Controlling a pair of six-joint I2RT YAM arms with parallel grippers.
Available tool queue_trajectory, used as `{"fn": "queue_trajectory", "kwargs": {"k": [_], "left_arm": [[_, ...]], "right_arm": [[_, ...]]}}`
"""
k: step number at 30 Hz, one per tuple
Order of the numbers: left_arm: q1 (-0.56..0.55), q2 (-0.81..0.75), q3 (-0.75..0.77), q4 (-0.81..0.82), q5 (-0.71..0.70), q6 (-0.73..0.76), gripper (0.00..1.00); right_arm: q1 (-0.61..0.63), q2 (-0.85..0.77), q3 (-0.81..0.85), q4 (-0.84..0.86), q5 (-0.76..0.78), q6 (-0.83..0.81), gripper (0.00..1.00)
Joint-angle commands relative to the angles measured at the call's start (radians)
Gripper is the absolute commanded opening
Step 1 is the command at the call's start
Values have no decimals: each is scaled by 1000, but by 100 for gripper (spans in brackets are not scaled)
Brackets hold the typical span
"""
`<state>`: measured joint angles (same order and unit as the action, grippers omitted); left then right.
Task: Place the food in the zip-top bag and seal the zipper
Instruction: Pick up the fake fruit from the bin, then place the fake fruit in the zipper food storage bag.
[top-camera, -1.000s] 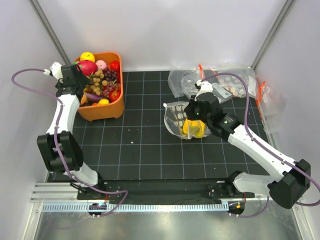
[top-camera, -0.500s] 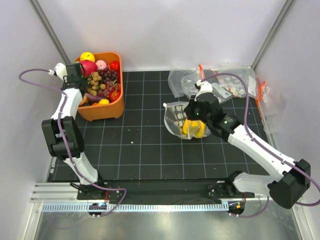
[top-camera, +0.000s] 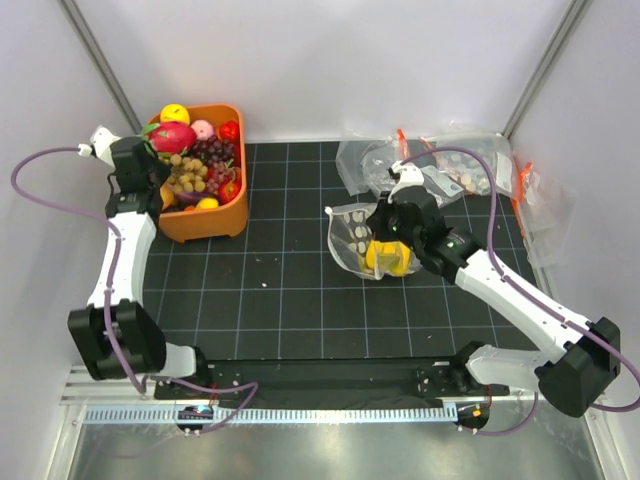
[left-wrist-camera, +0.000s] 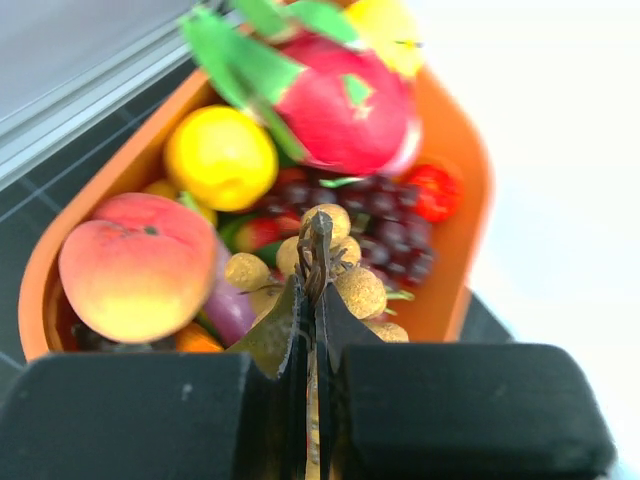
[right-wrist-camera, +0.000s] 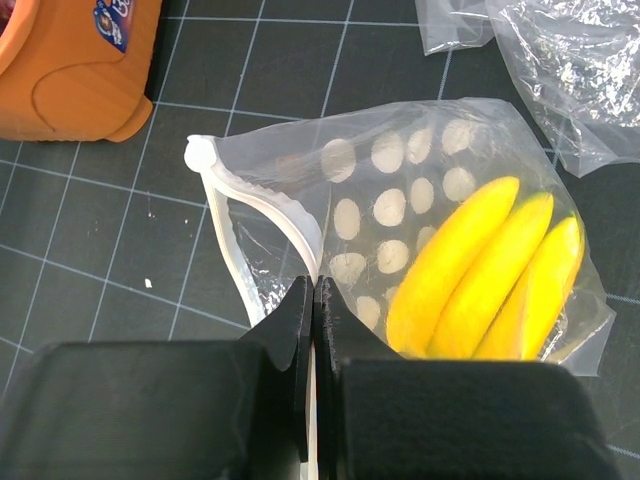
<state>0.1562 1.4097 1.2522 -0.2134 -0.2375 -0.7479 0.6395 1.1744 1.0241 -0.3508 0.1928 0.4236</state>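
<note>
My left gripper (left-wrist-camera: 315, 292) is shut on the thin stem of the brown ball cluster (left-wrist-camera: 358, 290), over the orange basket (left-wrist-camera: 462, 150). In the top view that gripper (top-camera: 160, 186) sits at the basket's left side, beside the cluster (top-camera: 188, 176). A pink-orange peach (left-wrist-camera: 135, 265) lies left of the cluster. My right gripper (right-wrist-camera: 315, 290) is shut on the white zipper (right-wrist-camera: 262, 212) of the dotted clear zip-top bag (right-wrist-camera: 400, 190). The bag's mouth gapes toward the left. A yellow banana bunch (right-wrist-camera: 480, 270) lies inside the bag (top-camera: 350, 235) on the black mat.
The basket (top-camera: 238, 205) also holds a magenta dragon fruit (left-wrist-camera: 345, 100), dark grapes (left-wrist-camera: 395, 215) and a yellow fruit (left-wrist-camera: 220, 155). Spare crumpled clear bags (top-camera: 440, 165) lie at the back right. White walls close in on the left, back and right.
My left gripper has closed on the brown cluster's stem, and the left arm's elbow has swung out and down. The right arm and the bag have not moved.
</note>
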Motion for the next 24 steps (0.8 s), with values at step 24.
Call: {"fn": "queue_trajectory", "kwargs": {"k": [24], "left_arm": [[-631,-408,-209,118,428,21,0]], "right_arm": [[-1,54,82,-1,-101,23,1]]}}
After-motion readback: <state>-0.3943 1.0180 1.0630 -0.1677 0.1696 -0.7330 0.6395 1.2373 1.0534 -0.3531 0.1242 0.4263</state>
